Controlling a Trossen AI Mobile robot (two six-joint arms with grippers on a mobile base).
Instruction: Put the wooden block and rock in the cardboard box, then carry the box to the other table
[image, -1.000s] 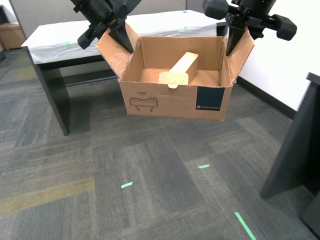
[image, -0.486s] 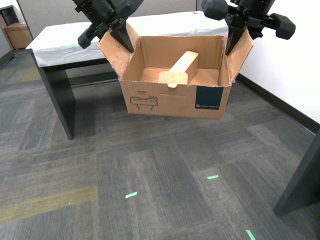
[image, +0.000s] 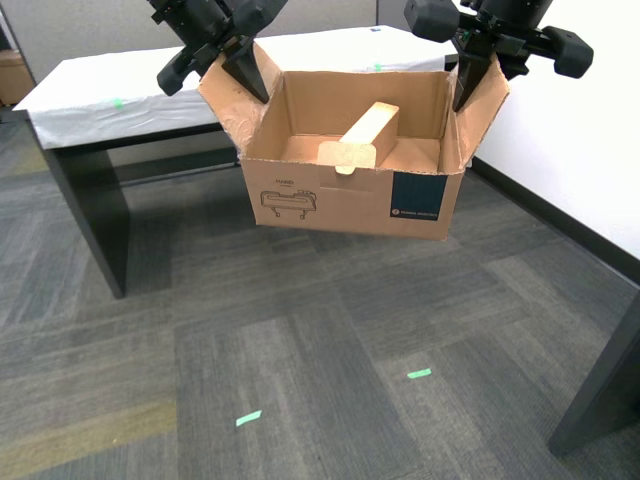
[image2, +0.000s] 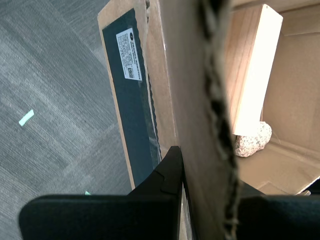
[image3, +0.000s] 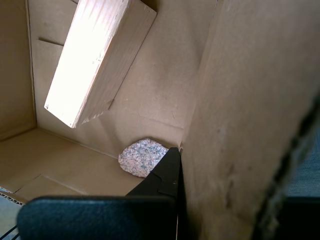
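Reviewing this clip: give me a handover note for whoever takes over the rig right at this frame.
My first gripper: shut on one side flap of the cardboard box.
My second gripper: shut on the opposite flap, at the label end.
The box hangs in the air over the carpet.
Done: the wooden block leans inside the box and the rock lies on its floor.
Left: carry the box to the white-clothed table behind it and set it down there.

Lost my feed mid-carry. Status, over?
My first tool, my second tool shut on cardboard box flaps; box off floor. Inside: wooden block, rock. Ahead: white-cloth table, nothing between.
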